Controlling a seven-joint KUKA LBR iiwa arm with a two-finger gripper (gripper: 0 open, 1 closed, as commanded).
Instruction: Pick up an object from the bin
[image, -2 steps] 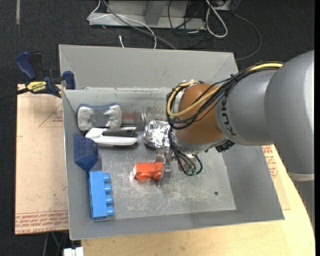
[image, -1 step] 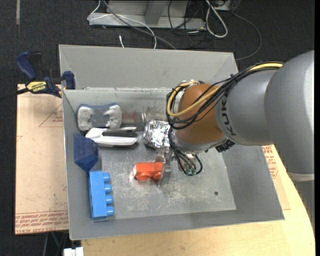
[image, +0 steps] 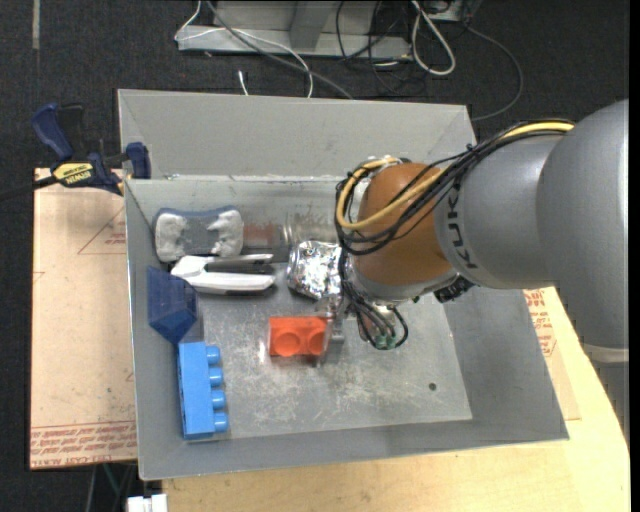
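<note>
My gripper (image: 331, 330) reaches down in the middle of the bin, its fingertips at the right end of an orange-red block (image: 294, 339) with round holes on top. Whether the fingers touch the block is hidden. Just above the gripper, to the left, lies a crumpled silver foil ball (image: 315, 268).
A white and black tool (image: 225, 273) lies left of the foil ball. A grey and white object (image: 198, 233) rests against the back wall. A dark blue wedge (image: 170, 303) and a light blue brick (image: 201, 388) lie along the left side. The arm covers the bin's right part.
</note>
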